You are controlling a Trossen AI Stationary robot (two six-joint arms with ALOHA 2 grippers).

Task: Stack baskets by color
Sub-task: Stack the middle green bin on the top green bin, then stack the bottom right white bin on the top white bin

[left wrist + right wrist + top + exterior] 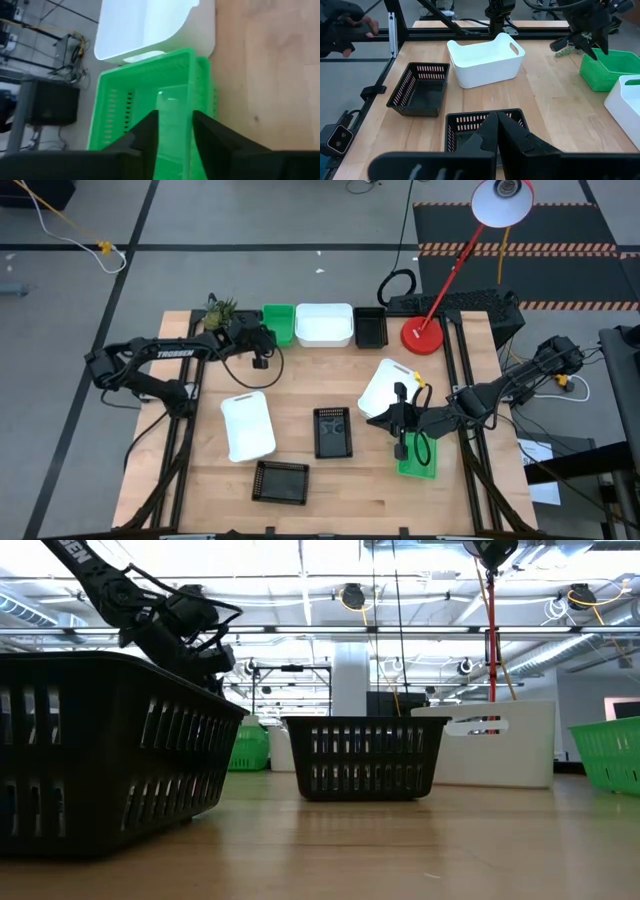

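Two bright green baskets (145,90) sit nested at the table's far edge (278,323), beside a white basket (323,323) and a black one (370,327). My left gripper (175,115) hangs open over the green pair (268,333), one finger on each side of the upper basket's end wall. My right gripper (497,117) is shut on nothing and hovers above the table (375,418), over the near end of a loose white basket. More loose baskets rest on their bases: a white one (248,425), two black ones (280,480) and a green one (418,455). My left gripper's fingers (150,132) straddle the end wall (172,107) of the upper green basket, slanting down from the table's near left. Whether they touch the wall I cannot tell. That basket sits nested in the lower green one.
A red lamp base (422,337) stands at the far right, and a small green plant (220,312) at the far left. A tilted white basket (388,385) lies right of centre. A person's gloved hand (345,25) shows beyond the table's near edge.
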